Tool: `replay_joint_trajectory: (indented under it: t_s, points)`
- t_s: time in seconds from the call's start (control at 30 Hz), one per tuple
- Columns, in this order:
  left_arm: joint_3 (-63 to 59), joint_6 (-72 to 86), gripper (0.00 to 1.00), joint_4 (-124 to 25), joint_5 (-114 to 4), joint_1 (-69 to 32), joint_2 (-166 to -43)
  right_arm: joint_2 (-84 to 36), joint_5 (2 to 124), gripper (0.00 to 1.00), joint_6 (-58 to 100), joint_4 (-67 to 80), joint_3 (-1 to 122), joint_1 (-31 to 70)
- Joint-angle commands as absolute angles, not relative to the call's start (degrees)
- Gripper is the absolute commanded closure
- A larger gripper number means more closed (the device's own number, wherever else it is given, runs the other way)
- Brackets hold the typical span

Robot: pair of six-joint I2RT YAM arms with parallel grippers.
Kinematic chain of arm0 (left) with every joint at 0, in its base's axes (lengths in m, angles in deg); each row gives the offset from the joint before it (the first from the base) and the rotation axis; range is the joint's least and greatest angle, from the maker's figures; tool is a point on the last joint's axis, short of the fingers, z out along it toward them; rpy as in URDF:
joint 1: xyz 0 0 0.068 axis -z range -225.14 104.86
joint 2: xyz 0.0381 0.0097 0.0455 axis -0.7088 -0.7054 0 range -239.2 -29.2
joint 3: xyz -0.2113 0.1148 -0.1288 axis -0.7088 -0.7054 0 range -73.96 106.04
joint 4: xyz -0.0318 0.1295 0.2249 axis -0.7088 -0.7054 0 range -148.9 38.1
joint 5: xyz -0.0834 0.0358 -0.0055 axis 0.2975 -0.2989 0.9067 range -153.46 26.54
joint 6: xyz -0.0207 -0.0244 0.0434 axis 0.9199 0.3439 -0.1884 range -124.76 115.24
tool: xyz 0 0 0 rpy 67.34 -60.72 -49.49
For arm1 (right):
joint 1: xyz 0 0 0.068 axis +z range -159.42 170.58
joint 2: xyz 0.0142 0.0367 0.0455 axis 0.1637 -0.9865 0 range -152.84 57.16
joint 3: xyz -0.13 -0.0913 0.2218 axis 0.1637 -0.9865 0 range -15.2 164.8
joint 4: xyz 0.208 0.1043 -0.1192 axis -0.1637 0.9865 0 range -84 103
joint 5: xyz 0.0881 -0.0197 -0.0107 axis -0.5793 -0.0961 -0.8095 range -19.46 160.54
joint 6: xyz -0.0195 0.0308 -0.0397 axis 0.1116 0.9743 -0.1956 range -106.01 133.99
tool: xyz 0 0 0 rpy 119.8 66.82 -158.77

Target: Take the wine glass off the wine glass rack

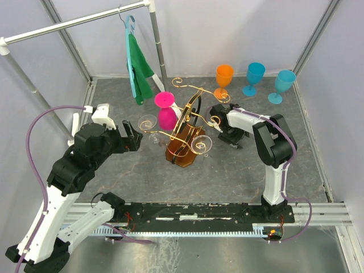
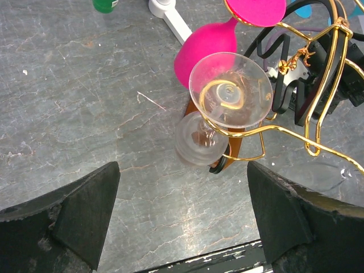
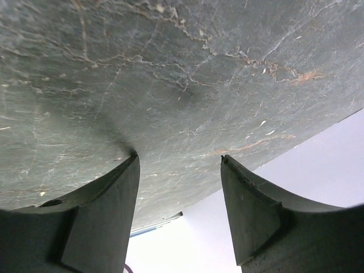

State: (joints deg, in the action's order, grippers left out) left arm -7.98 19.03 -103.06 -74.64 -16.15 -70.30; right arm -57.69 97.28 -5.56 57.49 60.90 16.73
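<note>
The gold curly-wire wine glass rack point(image 1: 190, 116) stands mid-table on its amber base point(image 1: 183, 152). A clear wine glass point(image 1: 149, 123) hangs upside down from its left arm, a pink one point(image 1: 165, 111) behind it, and another clear one point(image 1: 202, 144) at the right. My left gripper point(image 1: 134, 136) is open and empty, just left of the left clear glass. In the left wrist view that clear glass point(image 2: 227, 94) hangs on a gold arm point(image 2: 284, 132) ahead of my open gripper point(image 2: 182, 213). My right gripper point(image 1: 232, 138) is open and empty, down at the table right of the rack; its wrist view point(image 3: 179, 170) shows table and pale wall.
An orange glass point(image 1: 224, 77) and two blue glasses point(image 1: 254, 75) point(image 1: 282, 84) stand at the back right. A green cloth point(image 1: 138, 68) hangs from the grey clothes rail point(image 1: 79, 21) at the back left. Walls close in the table on three sides.
</note>
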Motion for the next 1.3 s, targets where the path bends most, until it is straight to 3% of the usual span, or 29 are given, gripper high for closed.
replay_joint_trajectory:
  t_s: [0.0,0.47,0.6,0.77,1.03,1.1,1.27]
  points:
    - [-7.9,20.7,0.01,-102.4,-73.5,-16.2,-70.4,-58.7,95.5,0.32,-4.8,55.7,59.6,16.0]
    - [-7.9,20.7,0.01,-102.7,-73.4,-16.2,-70.2,-60.8,91.8,0.30,3.7,67.1,61.7,9.3]
    - [-7.9,20.7,0.01,-102.6,-73.3,-16.2,-70.3,-58.4,94.9,0.29,9.0,68.7,61.6,5.5]
    - [-8.0,20.7,0.01,-102.8,-73.2,-16.2,-70.2,-53.7,105.8,0.20,18.2,70.3,62.0,0.9]
    - [-7.7,20.8,0.01,-103.3,-73.8,-16.1,-70.0,-41.9,115.2,0.18,25.9,71.5,69.1,-3.4]
    - [-7.5,20.9,0.01,-103.5,-74.2,-16.2,-70.0,-37.9,115.0,0.21,26.6,73.3,73.4,-3.3]
    - [-6.8,21.3,0.01,-103.6,-74.9,-16.2,-70.4,-25.4,106.3,0.43,28.1,73.2,82.8,0.0]
